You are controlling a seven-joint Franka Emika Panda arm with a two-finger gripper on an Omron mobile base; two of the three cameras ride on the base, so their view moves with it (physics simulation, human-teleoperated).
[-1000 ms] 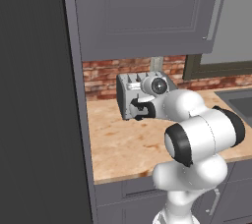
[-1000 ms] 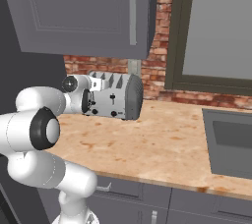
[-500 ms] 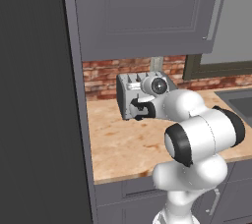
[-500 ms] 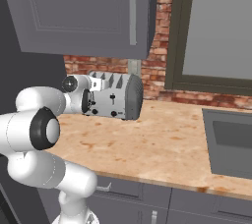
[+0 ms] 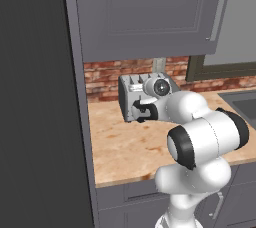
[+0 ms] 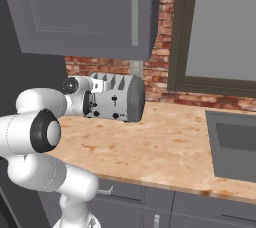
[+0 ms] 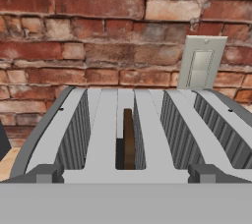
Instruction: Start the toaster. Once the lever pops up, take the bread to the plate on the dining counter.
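Note:
The silver toaster (image 5: pixel 129 88) (image 6: pixel 119 98) stands on the tan counter against the brick wall. Seen from the hand, its four slots (image 7: pixel 147 129) run away from me. The dark brown bread (image 7: pixel 128 139) sits low in the second slot from the left. My gripper (image 5: pixel 141 111) (image 7: pixel 126 175) is pressed close to the toaster's front face, at lever height. It is open, with one fingertip (image 7: pixel 45 173) at each side of the hand view and nothing between them. The levers and knobs are only partly hidden behind my hand. The plate and the dining counter are out of view.
Grey upper cabinets (image 5: pixel 145 12) hang right above the toaster. A tall dark panel (image 5: pixel 40 97) walls off the left. A white wall switch (image 7: pixel 201 68) sits behind the toaster. A window (image 6: pixel 220 27) and a sink (image 6: pixel 232 144) lie to the right, with bare counter (image 6: pixel 160 142) between.

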